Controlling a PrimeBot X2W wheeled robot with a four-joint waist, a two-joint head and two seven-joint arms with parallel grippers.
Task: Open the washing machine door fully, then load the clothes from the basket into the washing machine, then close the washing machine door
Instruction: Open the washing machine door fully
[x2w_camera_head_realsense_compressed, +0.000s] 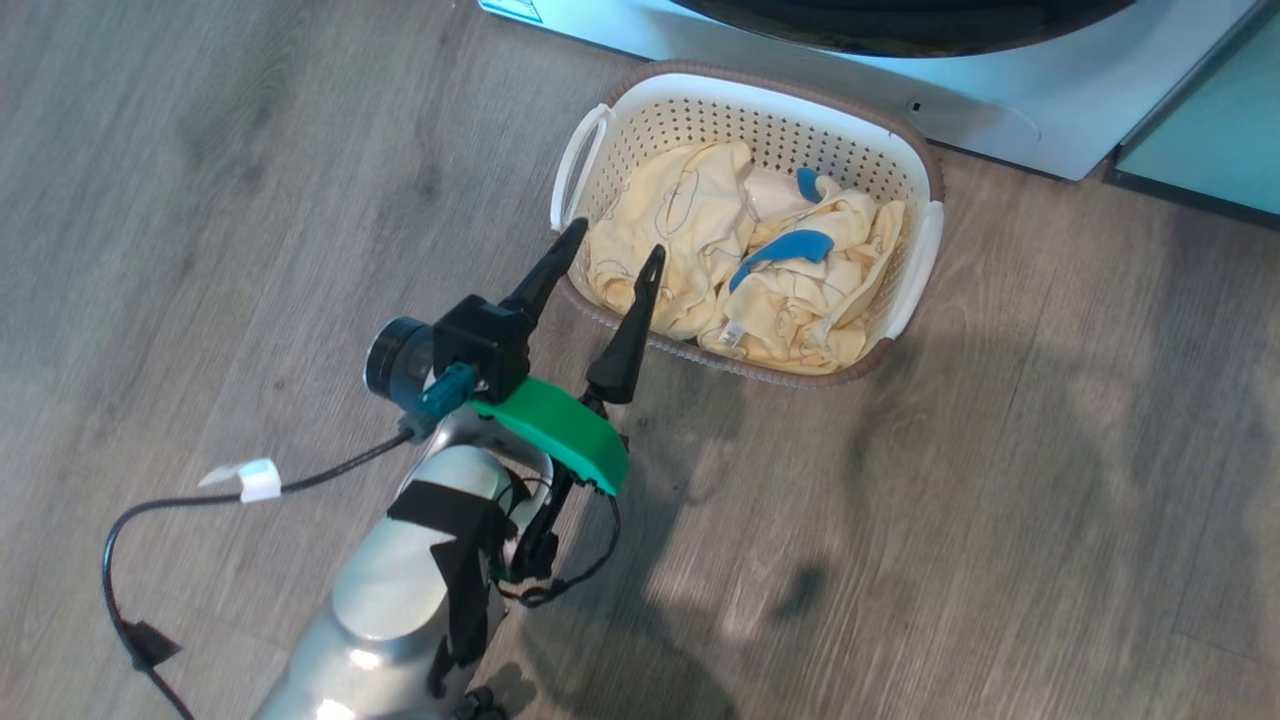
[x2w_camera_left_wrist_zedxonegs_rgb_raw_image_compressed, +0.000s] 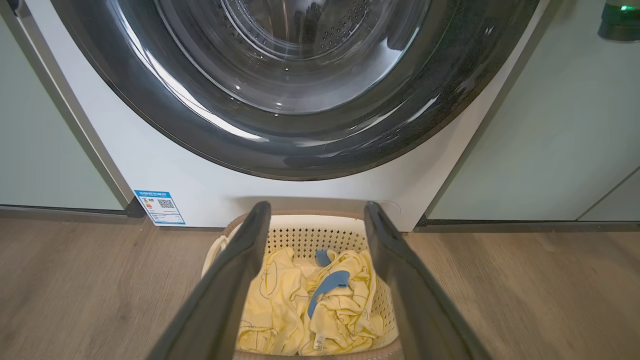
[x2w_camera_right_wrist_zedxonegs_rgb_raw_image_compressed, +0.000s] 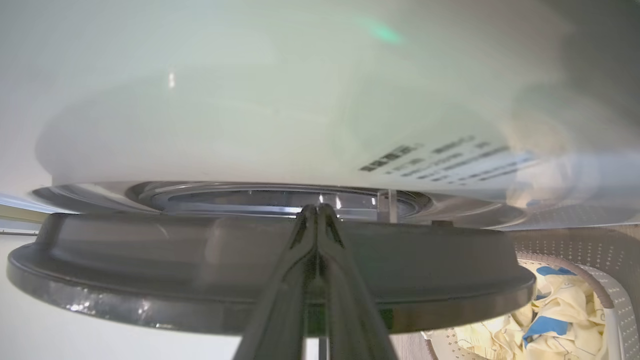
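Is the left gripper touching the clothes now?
Apart. In the left wrist view the open left gripper ends over the far basket rim; the clothes lie well below, small between its fingers.

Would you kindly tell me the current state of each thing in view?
washing machine door: slightly ajar
clothes: heaped in the basket
basket: upright on floor
left end effector: open, empty
right end effector: shut, tips at door edge

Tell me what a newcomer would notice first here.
The pale yellow clothes with blue trim, heaped in the white basket on the floor, stand out first. Just behind it looms the washing machine door, glossy and black-rimmed. The left end effector hangs open by the basket's near edge.
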